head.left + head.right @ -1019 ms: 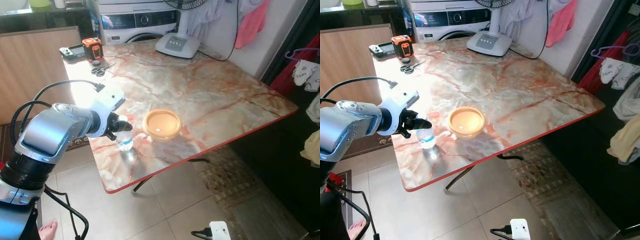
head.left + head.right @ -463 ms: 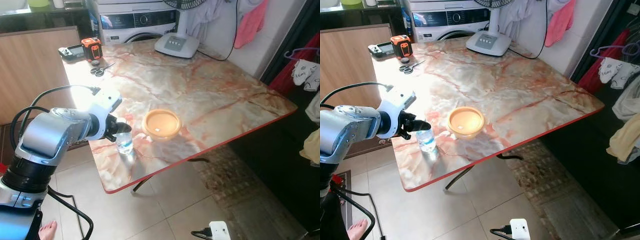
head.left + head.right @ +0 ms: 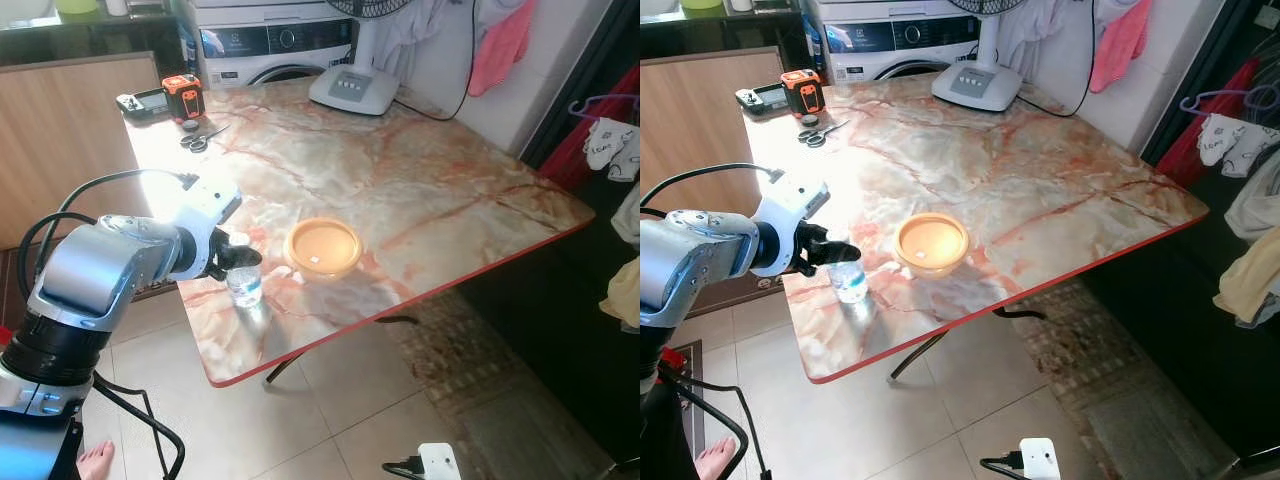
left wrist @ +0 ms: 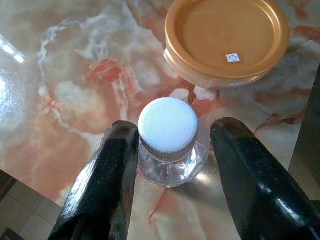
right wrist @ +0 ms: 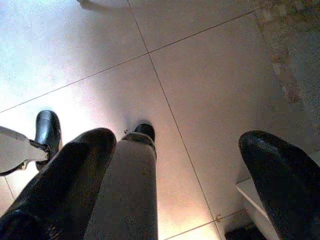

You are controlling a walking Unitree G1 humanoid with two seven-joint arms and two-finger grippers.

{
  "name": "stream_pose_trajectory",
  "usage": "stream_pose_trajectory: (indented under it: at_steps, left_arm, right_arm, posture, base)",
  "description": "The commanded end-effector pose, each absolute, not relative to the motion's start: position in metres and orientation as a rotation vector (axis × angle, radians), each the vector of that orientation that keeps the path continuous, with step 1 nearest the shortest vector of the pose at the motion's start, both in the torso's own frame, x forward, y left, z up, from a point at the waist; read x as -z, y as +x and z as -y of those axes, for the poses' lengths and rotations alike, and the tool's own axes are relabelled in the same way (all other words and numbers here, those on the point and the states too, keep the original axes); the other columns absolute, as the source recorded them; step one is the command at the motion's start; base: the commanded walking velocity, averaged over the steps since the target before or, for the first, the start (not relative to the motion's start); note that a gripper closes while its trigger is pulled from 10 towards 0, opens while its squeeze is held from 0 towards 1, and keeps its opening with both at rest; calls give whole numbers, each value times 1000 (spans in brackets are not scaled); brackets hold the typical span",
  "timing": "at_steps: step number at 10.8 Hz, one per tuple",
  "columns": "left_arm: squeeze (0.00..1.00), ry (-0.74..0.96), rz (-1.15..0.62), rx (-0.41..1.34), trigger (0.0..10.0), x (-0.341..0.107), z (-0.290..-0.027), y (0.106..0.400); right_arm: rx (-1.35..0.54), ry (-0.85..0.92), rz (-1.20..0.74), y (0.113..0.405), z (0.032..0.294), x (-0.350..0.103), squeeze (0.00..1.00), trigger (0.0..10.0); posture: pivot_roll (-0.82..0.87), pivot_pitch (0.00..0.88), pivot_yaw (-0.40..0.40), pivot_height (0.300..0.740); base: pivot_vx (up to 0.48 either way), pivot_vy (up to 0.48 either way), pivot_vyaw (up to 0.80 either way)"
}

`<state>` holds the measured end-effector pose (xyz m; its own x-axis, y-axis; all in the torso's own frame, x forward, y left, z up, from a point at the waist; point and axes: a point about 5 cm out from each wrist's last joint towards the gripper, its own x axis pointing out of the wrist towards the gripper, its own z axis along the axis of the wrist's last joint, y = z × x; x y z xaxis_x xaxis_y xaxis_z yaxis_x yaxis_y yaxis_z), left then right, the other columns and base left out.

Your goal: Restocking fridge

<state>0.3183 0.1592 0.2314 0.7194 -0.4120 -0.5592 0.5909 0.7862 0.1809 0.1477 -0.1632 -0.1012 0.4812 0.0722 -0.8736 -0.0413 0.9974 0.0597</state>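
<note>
Clear bottle (image 4: 168,145), one; orange bowl (image 4: 227,41), one

orange bowl (image 3: 323,248); white-capped bottle (image 4: 169,141)

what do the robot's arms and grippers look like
The left arm is bulky brushed silver with a black ringed joint, a white wrist block, and black cables looping over it. The left gripper and right gripper each have two long, glossy black fingers.

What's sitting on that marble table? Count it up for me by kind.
Water bottle, between the left gripper's fingers: 1
Orange lidded bowl: 1
Scissors: 1
Tape measure: 1
Black handheld device: 1
Fan base: 1
Small dark round object: 1
Total: 7
</note>
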Motion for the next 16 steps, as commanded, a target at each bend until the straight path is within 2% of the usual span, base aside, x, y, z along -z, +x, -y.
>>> stream_pose_trajectory:
  at_steps: [1, 14, 15, 16]
  left_arm:
    - [0, 376, -507, 554, 10000, -239, -159, 320]
    - [0, 332, -497, 549, 10000, -246, -156, 326]
    - [0, 336, -495, 547, 9647, -246, -156, 327]
    - [0, 336, -495, 545, 5647, -246, -156, 327]
  right_arm:
    - [-65, 24, -1082, 145, 167, 102, 0, 10000]
    - [-81, 23, -1089, 144, 166, 102, 0, 10000]
    - [-81, 23, -1090, 144, 166, 102, 0, 10000]
    - [-81, 23, -1090, 144, 167, 102, 0, 10000]
  posture:
    - [28, 32, -101, 740]
    - [24, 25, -107, 740]
    - [22, 24, -107, 740]
    - [23, 24, -108, 740]
  base:
    - [0, 0, 0]
    - [0, 0, 0]
    - [0, 0, 0]
    - [0, 0, 0]
